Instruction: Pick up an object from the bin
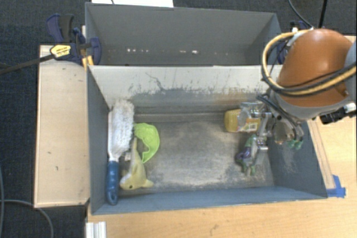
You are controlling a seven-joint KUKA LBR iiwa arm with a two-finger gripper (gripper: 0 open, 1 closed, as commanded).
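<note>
Hanging low at the right end of the grey metal bin (184,92), the two-finger gripper (254,147) sits directly above a small purple-and-green object (244,158) on the floor, near the front wall. Open or closed: cannot tell, the mechanism hides its tip. A yellow blocky piece (234,120) lies just beside the gripper, toward the back wall.

Judged: this is the approach or grasp stage, nothing visibly lifted. The arm's placement suits a straight descent onto the purple-and-green object, which lies apart from the left-hand group: a white-bristled brush with blue handle (119,136), a crumpled green piece (147,139), and a pale yellow floppy item (134,174).

The object's long axis appears to run roughly front-to-back, slightly tilted; which end leads is unclear.
</note>
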